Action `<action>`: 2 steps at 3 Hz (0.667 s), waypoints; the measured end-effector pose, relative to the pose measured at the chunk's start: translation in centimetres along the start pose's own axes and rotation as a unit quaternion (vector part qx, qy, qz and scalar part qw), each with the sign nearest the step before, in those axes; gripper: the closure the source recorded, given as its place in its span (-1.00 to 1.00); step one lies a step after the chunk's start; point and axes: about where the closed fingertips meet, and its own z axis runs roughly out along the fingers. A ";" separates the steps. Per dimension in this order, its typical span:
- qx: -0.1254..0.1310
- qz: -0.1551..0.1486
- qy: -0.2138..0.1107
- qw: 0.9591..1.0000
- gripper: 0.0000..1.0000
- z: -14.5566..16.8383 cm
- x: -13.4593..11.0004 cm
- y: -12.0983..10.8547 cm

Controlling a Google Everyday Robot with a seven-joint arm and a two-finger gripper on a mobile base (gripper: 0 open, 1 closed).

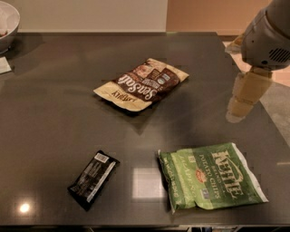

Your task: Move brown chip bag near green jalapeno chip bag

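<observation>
Hand (243, 97) hangs over right edge of tabletop (54, 113); grip state not readable. Centre: brown chip bag (141, 84). Front right, well apart: green jalapeno chip bag (210, 176).

Cream gripper (245, 96) right of brown bag (141, 84)

The one camera is looking down steeply from above the near side of the dark tabletop (59, 118), facing its far edge and the wall (90, 13) beyond, and standing close enough that the tabletop is filling almost the whole frame. The brown chip bag (141, 84) is sitting just above centre, the green jalapeno chip bag (210, 176) at lower right. The gripper (236, 110) is hanging in from the upper right corner over the tabletop's right edge, its arm (269, 36) being cropped by the frame.
</observation>
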 end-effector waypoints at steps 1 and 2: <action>-0.005 -0.034 -0.030 0.999 -1.00 2.5 -2.5 -2.3; -0.010 -0.072 -0.062 0.995 -1.00 5.3 -4.9 -4.8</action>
